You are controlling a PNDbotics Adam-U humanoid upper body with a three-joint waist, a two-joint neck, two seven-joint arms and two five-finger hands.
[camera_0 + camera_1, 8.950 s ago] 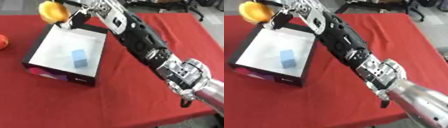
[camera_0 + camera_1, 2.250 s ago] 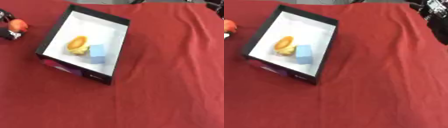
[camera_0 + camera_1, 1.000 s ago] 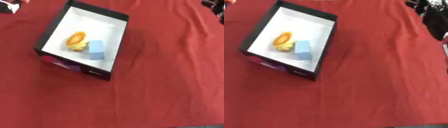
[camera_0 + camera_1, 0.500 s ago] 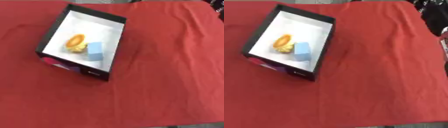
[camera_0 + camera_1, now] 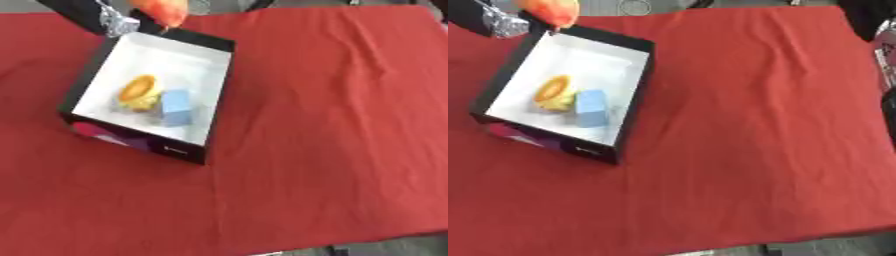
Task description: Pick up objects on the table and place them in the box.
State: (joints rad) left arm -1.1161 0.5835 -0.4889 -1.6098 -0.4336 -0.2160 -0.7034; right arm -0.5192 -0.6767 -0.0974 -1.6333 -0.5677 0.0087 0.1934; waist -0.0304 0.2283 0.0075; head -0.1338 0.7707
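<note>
**Left hand holds an orange object over the box's far corner**

Nearest the robot, the red tablecloth point(image 5: 332, 150) runs to its front edge along the bottom of both views, with grey floor showing beyond it. The near half and the whole right side of the cloth lie bare, giving wide open room to move.

Further in, on the left, sits the black box point(image 5: 217, 105) with a white inside. Its long axis runs from near-left to far-right, slightly askew to the table's edges. Inside it, toward the near end, a yellow-orange object point(image 5: 138, 92) lies just beside a light blue block point(image 5: 178, 107); the block's long axis follows roughly the box's length. The far half of the box floor is free.

At the far left, the left hand point(image 5: 114, 20) comes in from the top corner, its fingers closed round an orange rounded object point(image 5: 162, 10), held above the box's far rim.

At the right eye view's right edge, dark parts of the right arm point(image 5: 877, 20) show; its hand cannot be made out.
</note>
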